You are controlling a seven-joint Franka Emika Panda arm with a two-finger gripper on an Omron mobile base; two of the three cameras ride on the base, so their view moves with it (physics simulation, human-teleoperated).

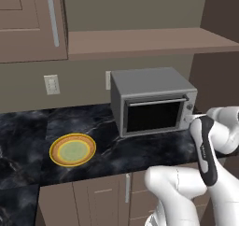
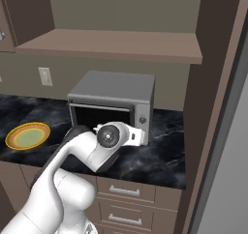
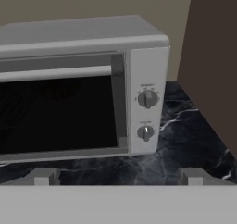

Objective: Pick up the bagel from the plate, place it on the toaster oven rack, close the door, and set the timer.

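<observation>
The grey toaster oven point(image 1: 151, 101) point(image 2: 112, 102) point(image 3: 83, 86) stands on the black marble counter. Its dark glass door point(image 3: 58, 112) is shut, with the silver handle bar point(image 3: 55, 73) across the top. Two small knobs point(image 3: 148, 98) sit on the right-hand control strip. My gripper point(image 3: 119, 177) point(image 2: 139, 134) hovers open in front of the oven's lower right, facing the knobs and holding nothing. The plate point(image 1: 73, 150) point(image 2: 28, 135), with a yellow-orange rim and pale green centre, lies bare on the counter to the left. The bagel and the rack are hidden from view.
A tall brown cabinet panel point(image 2: 213, 107) stands close to the oven's right. An open shelf point(image 1: 149, 42) runs above it, with a wall outlet point(image 1: 52, 84) to the left. Drawers point(image 2: 126, 192) sit under the counter edge.
</observation>
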